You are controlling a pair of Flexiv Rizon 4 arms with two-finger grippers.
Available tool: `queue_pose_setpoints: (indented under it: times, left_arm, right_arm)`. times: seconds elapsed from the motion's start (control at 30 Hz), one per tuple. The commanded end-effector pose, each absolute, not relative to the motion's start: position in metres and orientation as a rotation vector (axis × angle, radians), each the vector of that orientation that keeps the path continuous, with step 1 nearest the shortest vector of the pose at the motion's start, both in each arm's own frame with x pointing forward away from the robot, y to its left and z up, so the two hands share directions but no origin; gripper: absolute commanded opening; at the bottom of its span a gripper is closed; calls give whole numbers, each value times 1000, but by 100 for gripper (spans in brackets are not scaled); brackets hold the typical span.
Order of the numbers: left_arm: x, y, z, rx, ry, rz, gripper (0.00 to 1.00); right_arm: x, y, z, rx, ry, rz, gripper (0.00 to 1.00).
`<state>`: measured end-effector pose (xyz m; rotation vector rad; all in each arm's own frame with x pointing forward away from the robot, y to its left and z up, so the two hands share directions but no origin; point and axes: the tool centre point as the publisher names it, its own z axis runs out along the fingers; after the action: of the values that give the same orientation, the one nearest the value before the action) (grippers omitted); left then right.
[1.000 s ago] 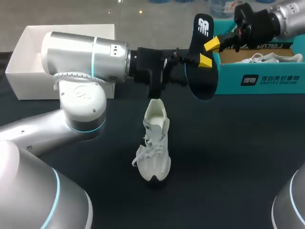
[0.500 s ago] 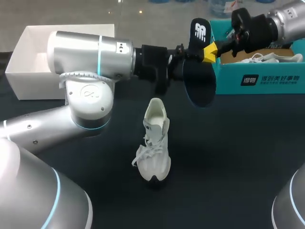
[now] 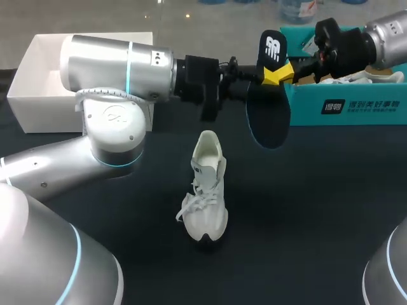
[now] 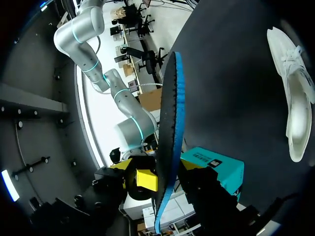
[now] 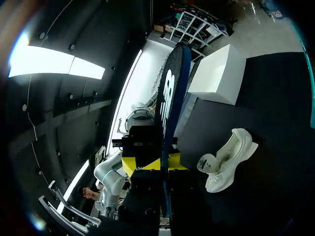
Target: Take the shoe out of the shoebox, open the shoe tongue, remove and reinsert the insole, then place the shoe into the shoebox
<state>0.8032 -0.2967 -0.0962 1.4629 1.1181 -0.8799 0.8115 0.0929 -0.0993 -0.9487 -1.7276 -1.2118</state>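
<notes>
Dark worktop (image 3: 318,210) fills the head view: the white shoe (image 3: 207,190) stands at its middle, well apart from the teal shoebox (image 3: 346,105). The right gripper (image 3: 280,72) pinches the black insole (image 3: 267,114) upright in the air, the left gripper (image 3: 254,81) just beside it.

Left wrist view: the insole runs edge-on ahead; whether this gripper has closed on it I cannot tell.

Right wrist view: both yellow tips (image 5: 132,163) press the insole's two faces.

Best to secure a second hold before any release, then aim the toe end into the shoe's opening.
</notes>
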Motion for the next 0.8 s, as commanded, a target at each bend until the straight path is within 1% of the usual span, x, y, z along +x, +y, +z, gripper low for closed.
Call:
queue_pose_setpoints:
  times: [0.03, 0.1, 0.17, 0.23, 0.27, 0.3, 0.33, 0.37, 0.67, 0.7, 0.73, 0.8]
  left_arm:
    - [802, -292, -98, 1454, 1117, -884, 39]
    - [802, -290, -98, 1454, 1118, -882, 40]
    - [802, -287, -99, 1455, 1118, -882, 40]
    - [802, -285, -100, 1450, 1118, -895, 34]
    - [802, -284, -100, 1450, 1117, -898, 33]
    - [802, -284, -100, 1449, 1117, -898, 17]
    - [801, -283, -100, 1447, 1117, -898, 4]
    - [801, -283, -101, 1446, 1118, -898, 0]
    - [803, -285, -102, 1456, 1115, -913, 0]
    - [803, -285, -102, 1449, 1118, -921, 0]
    - [802, -284, -103, 1438, 1118, -942, 0]
    - [803, -280, -103, 1393, 1137, -967, 0]
  right_arm:
    - [813, 92, -98, -954, -1731, -1206, 0]
    - [813, 92, -98, -954, -1731, -1204, 0]
    - [814, 90, -98, -956, -1730, -1205, 0]
    - [814, 88, -98, -962, -1727, -1207, 0]
    - [814, 88, -98, -965, -1727, -1207, 0]
    - [814, 87, -98, -967, -1726, -1209, 0]
    - [813, 87, -98, -969, -1725, -1210, 0]
    - [813, 87, -97, -970, -1725, -1211, 0]
    - [813, 88, -95, -975, -1712, -1250, 0]
    - [812, 88, -94, -974, -1716, -1250, 45]
    - [810, 88, -94, -976, -1709, -1274, 100]
    - [805, 85, -94, -982, -1713, -1298, 100]
